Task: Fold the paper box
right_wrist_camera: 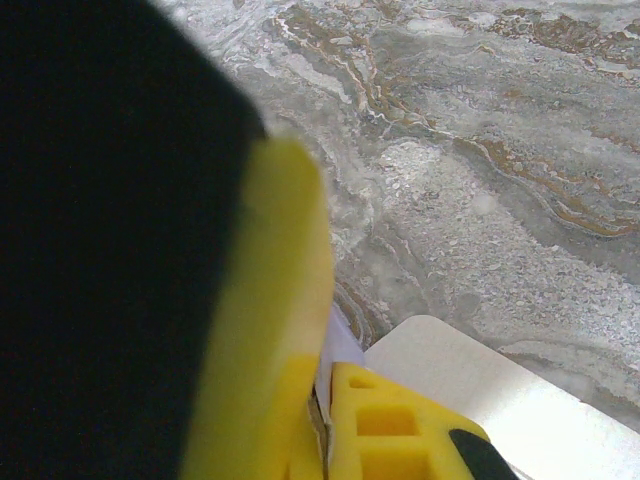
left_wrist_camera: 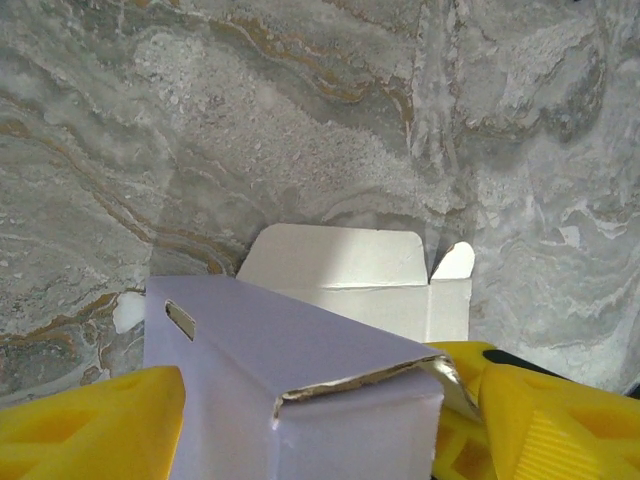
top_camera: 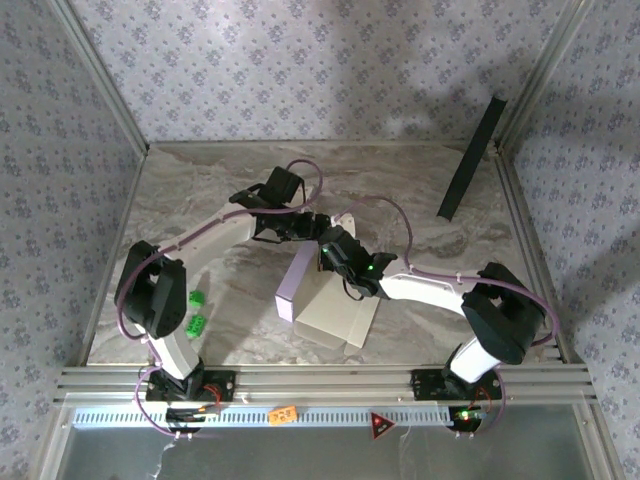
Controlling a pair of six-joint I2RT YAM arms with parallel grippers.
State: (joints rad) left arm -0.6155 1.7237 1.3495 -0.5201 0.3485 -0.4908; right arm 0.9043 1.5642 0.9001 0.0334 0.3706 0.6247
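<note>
Grey marble-patterned table [top_camera: 200, 200], papered walls; mid-table sits the thin cardboard paper box [top_camera: 335, 315], half formed, a lavender sleeve raised with beige flaps splayed flat. The right claw [right_wrist_camera: 325, 400] is pinched shut on a thin panel edge, the left claw [left_wrist_camera: 325, 380] spread astride the lavender end, seemingly not squeezing; next, I'd judge, the end flap needs tucking without crushing the sleeve

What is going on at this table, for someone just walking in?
Two robot arms are working on the paper box in the middle of the marble table. The box is partly formed: its lavender body stands up, and pale flaps lie open on the table. The right gripper is shut on a thin edge of the card. The left gripper straddles the lavender body, fingers wide apart; whether they press on it cannot be told.
</note>
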